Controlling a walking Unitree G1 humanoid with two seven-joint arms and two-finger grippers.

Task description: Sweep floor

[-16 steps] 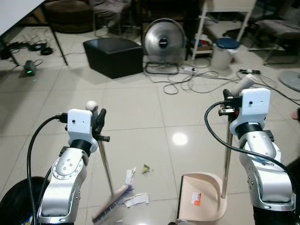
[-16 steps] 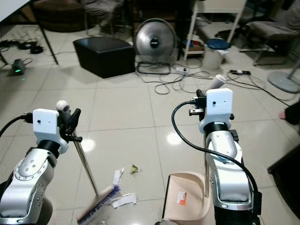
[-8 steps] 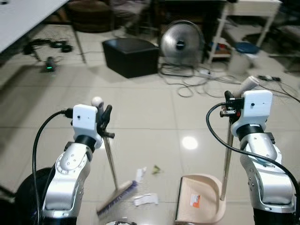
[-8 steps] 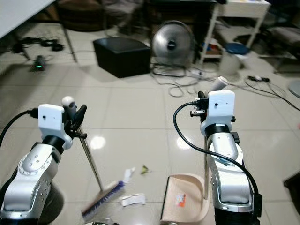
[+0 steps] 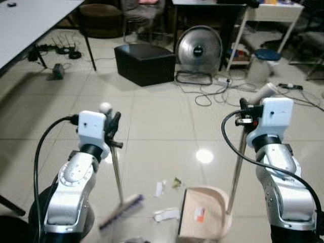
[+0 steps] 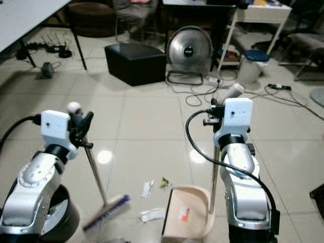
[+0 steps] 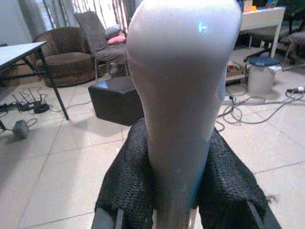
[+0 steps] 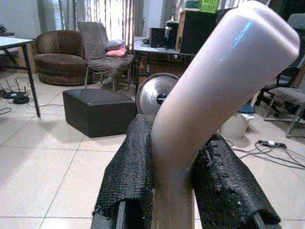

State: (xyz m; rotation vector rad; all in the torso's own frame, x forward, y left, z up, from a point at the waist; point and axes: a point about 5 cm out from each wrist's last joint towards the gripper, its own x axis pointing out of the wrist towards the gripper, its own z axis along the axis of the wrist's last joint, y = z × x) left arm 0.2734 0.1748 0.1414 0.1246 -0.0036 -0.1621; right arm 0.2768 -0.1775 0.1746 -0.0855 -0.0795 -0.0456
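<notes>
My left gripper (image 5: 112,130) is shut on the broom's thin metal handle (image 5: 116,172) near its white knob. The bristle head (image 5: 121,212) rests blurred on the tiles at the lower left. My right gripper (image 5: 245,115) is shut on the upright pole (image 5: 234,172) of the beige dustpan (image 5: 200,220), which sits on the floor with an orange-marked label stuck inside. Two white paper scraps (image 5: 159,188) (image 5: 166,214) and a small green bit (image 5: 176,182) lie between broom head and dustpan. In the wrist views, black fingers (image 7: 128,181) (image 8: 128,171) clamp each rounded handle top.
A black ottoman (image 5: 145,63), a round floor fan (image 5: 199,50), a power strip with loose cables (image 5: 217,93) and a white bin with a blue lid (image 5: 260,63) stand across the far floor. A table leg (image 5: 91,50) is at the far left. Glossy tiles stretch in between.
The whole view has shifted as the camera moved. The dustpan now sits closer to the paper scraps, and the broom head is blurred in motion.
</notes>
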